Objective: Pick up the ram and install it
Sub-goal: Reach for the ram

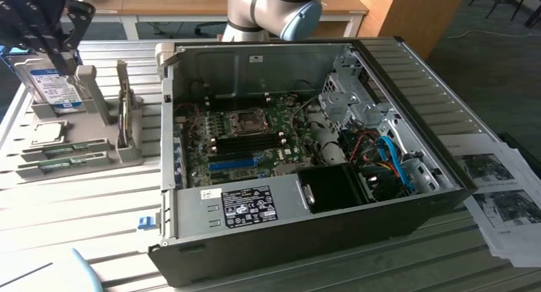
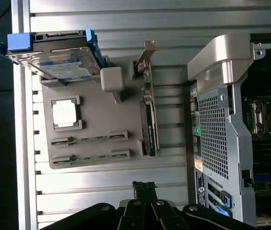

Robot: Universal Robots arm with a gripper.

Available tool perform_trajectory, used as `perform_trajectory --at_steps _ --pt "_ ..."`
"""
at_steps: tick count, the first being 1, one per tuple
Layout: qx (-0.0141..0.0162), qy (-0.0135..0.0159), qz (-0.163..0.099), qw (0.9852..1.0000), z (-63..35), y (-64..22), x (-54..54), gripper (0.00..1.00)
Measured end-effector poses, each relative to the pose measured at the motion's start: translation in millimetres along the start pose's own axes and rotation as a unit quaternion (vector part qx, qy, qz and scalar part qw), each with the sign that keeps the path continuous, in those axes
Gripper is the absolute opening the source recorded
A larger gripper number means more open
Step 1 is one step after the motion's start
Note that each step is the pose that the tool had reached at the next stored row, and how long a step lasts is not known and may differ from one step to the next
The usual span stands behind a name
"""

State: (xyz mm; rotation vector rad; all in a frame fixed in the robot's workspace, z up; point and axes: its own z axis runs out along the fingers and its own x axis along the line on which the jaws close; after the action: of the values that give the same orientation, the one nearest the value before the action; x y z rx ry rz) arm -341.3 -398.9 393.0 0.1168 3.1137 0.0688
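Observation:
Two green ram sticks (image 1: pixel 61 151) lie in slots of a grey holder (image 1: pixel 93 146) on the slatted table, at the exterior view's left. In the wrist view the same ram sticks (image 2: pixel 90 139) sit side by side below a square processor chip (image 2: pixel 64 113). My black gripper (image 1: pixel 64 65) hangs above the holder's far end, over the hard drive (image 1: pixel 53 88). It is well above and apart from the ram. Its fingertips (image 2: pixel 144 186) are pressed together with nothing between them.
The open computer case (image 1: pixel 397 114) fills the middle, with its motherboard (image 1: pixel 245 137) and dark memory slots exposed. An expansion card (image 1: pixel 127 114) stands upright in the holder beside the case wall. The blue-railed hard drive (image 2: pixel 59 62) leans in the holder. Printed papers (image 1: pixel 498 190) lie at the right.

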Motion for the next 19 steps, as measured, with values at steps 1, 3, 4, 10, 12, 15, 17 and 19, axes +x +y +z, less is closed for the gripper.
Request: perform_trajectory --at_steps 1,3,4,10,12,15,17,19 --pt "0.0000 0.0000 0.000 1.0000 -0.1 -0.2 3.1 0.09" --pt "0.0000 0.0000 0.000 1.0000 -0.1 -0.6 8.3 0.09" --pt "0.0000 0.0001 0.000 1.0000 -0.2 -1.0 13.5 0.09" --pt "0.0001 0.0008 0.000 1.0000 -0.7 -3.0 39.3 0.09" --pt "0.0000 0.0011 0.000 1.0000 -0.6 -3.4 46.0 0.09" --pt "0.0001 0.0021 0.000 1.0000 -0.7 -4.2 55.6 0.09" --pt "0.0002 0.0028 0.000 1.0000 -0.7 -4.7 61.7 0.09" --pt "0.0002 0.0036 0.000 1.0000 -0.7 -5.1 67.3 0.09"
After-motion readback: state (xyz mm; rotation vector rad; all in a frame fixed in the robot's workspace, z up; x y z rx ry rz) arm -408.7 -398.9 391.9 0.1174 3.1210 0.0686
